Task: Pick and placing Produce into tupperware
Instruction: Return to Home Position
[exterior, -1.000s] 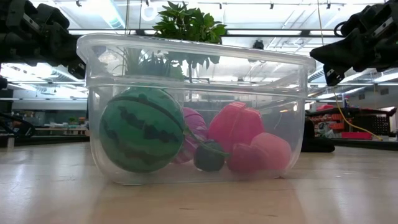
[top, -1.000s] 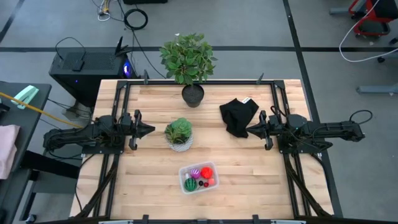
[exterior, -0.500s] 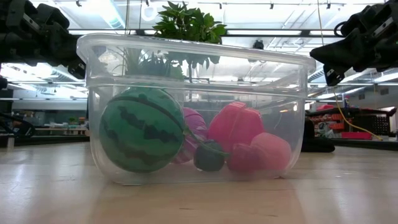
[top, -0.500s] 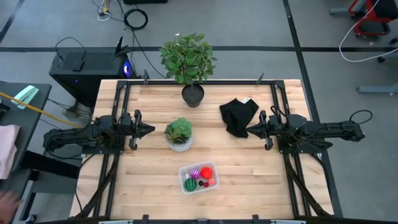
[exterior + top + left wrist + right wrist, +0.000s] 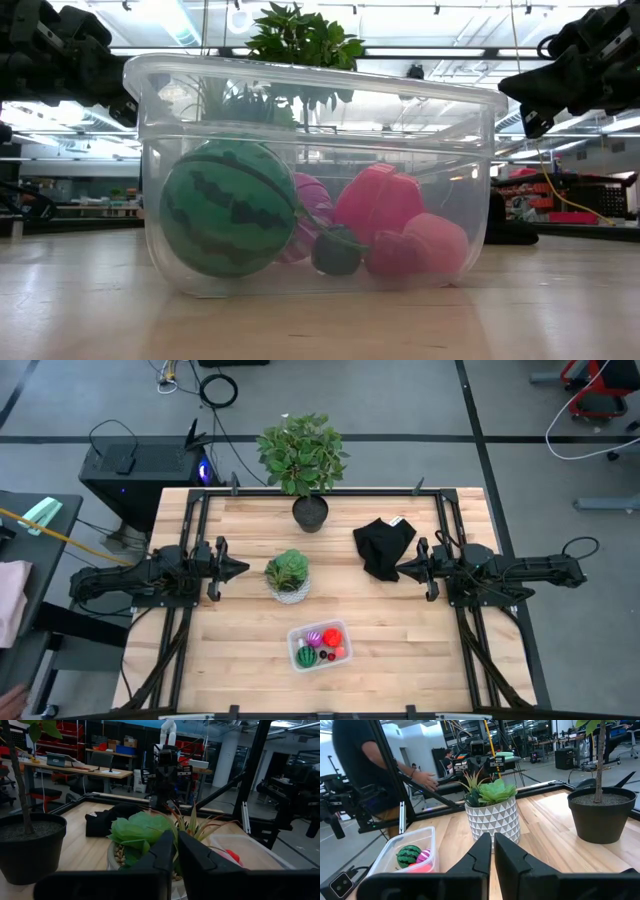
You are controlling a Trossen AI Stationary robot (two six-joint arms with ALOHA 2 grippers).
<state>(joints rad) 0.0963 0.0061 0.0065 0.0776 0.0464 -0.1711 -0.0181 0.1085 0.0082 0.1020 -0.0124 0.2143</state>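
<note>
The clear tupperware (image 5: 319,645) stands on the table near its front edge. It holds the produce: a green striped ball (image 5: 228,208), a purple piece (image 5: 312,205), red and pink pieces (image 5: 380,200) and a small dark one (image 5: 336,252). It also shows in the right wrist view (image 5: 412,851). My left gripper (image 5: 243,569) hovers shut and empty at the table's left. My right gripper (image 5: 402,570) hovers shut and empty at the right. Both are well behind the tub.
A small succulent in a white patterned pot (image 5: 288,576) stands between the grippers. A tall leafy plant in a dark pot (image 5: 305,465) stands at the far edge. A black cloth (image 5: 383,545) lies at the back right. A person (image 5: 375,775) stands off the table's left side.
</note>
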